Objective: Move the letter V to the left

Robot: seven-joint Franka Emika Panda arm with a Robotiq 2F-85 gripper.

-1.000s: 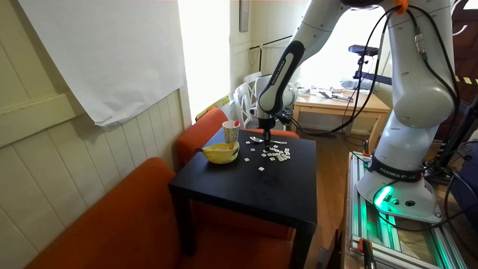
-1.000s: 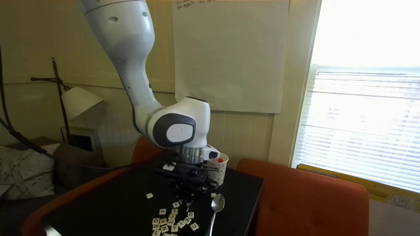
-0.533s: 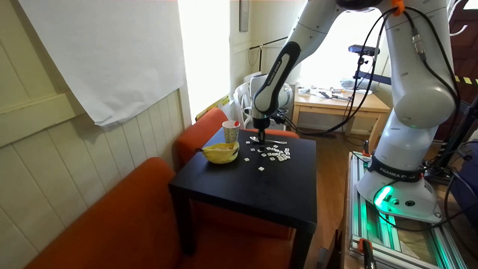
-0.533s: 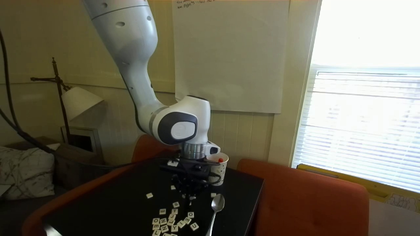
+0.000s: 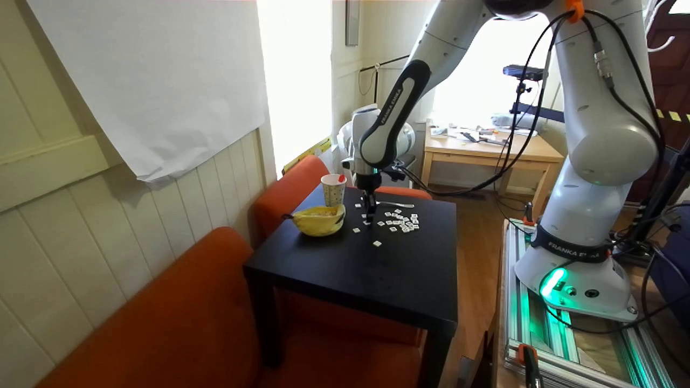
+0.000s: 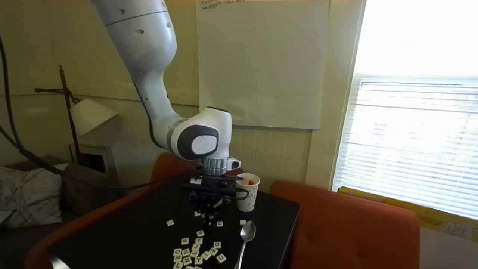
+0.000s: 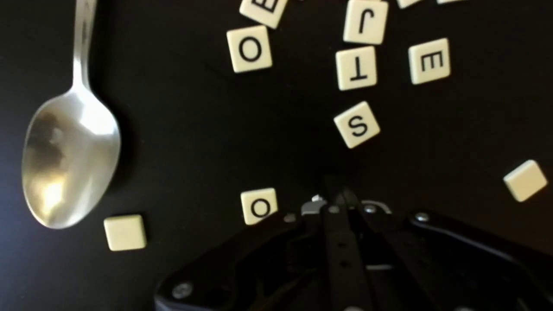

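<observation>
In the wrist view your gripper (image 7: pixel 339 193) is at the lower middle, its jaws closed together, and in an exterior view a small tile (image 5: pixel 366 223) shows just at its tip, with its face too small to read, so you cannot say whether it is the V. Near the tip, in the wrist view, you find an O tile (image 7: pixel 258 205) to the left and an S tile (image 7: pixel 357 125) above. Farther out, the spoon (image 7: pixel 71 160) lies at left, and in an exterior view a patterned cup (image 5: pixel 333 193) and a yellow bowl (image 5: pixel 318 223) stand on the black table (image 5: pixel 345 275).
</observation>
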